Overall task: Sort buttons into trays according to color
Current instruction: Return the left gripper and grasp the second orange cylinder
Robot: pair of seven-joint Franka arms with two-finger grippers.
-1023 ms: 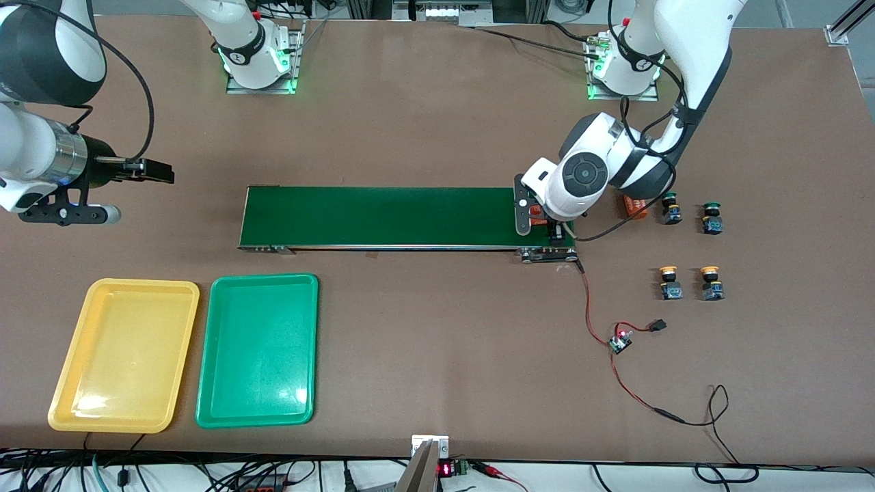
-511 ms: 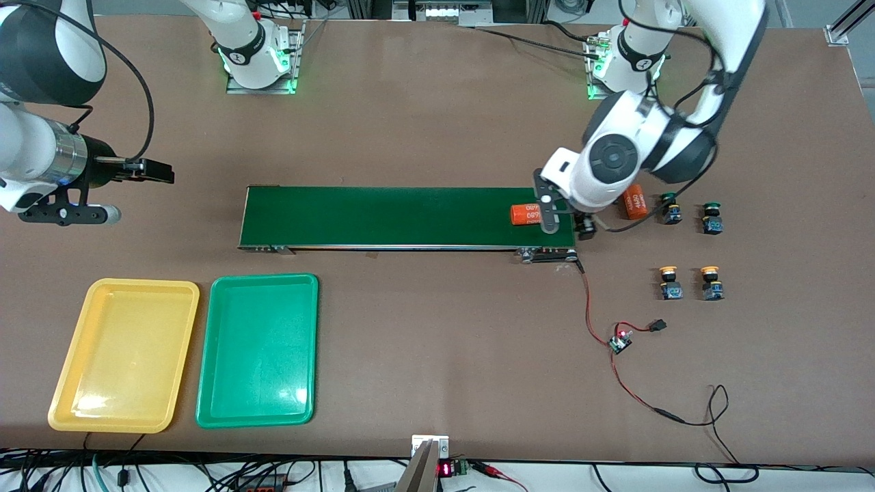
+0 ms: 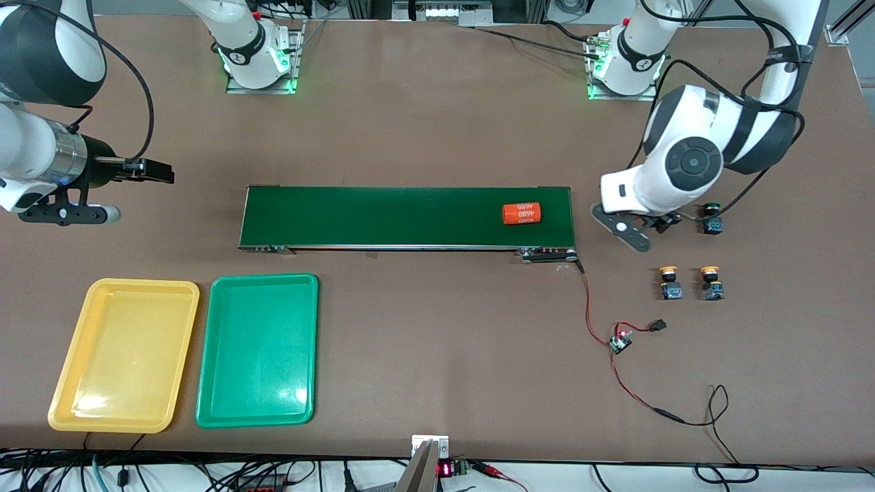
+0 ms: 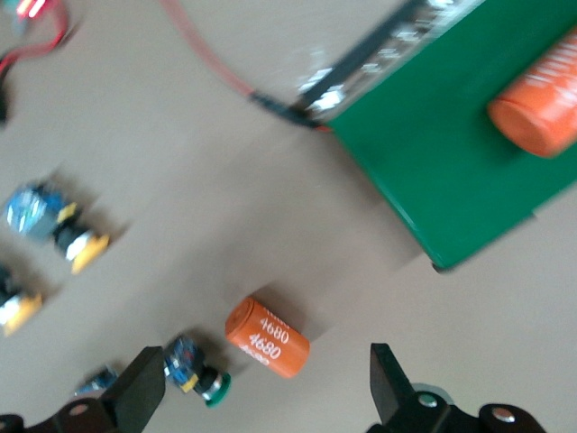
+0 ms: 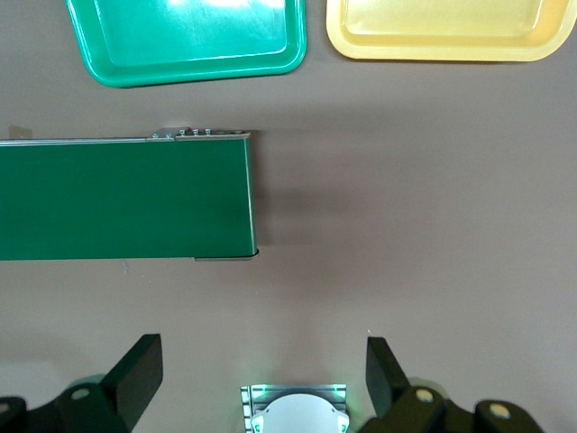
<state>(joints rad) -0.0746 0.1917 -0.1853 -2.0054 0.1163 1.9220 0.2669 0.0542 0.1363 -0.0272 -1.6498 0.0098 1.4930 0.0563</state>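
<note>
Toward the left arm's end of the counter [image 3: 437,123], the left gripper [image 4: 261,397] is hanging well above the bare surface just off the end of the conveyor belt [image 3: 383,215], with its fingers [image 4: 140,397] spread wide and nothing between them. Its wrist view is showing an orange cylinder marked 4680 [image 4: 267,337] lying on the counter right below, and a green-capped button [image 4: 198,377] beside that cylinder. In the front view the arm's body is covering that cylinder and that button; only the second green-capped button [image 3: 712,217] is peeking out by the arm. Two yellow-capped buttons [image 3: 670,283] are standing side by side nearer the front camera than the green ones, apart from each other and from the gripper. Another orange cylinder [image 3: 521,213] is lying on the belt near the end closest to the left arm.

Over at the right arm's end, the right gripper [image 5: 261,397] is waiting in the air above bare counter, its fingers [image 5: 135,374] also standing wide apart and gripping nothing. The yellow tray [image 3: 124,354] and the green tray [image 3: 258,350] are sitting side by side, nearer the front camera than the belt, with no buttons in either.

A red-and-black cable [image 3: 615,342] is trailing from the belt's end across the counter.
</note>
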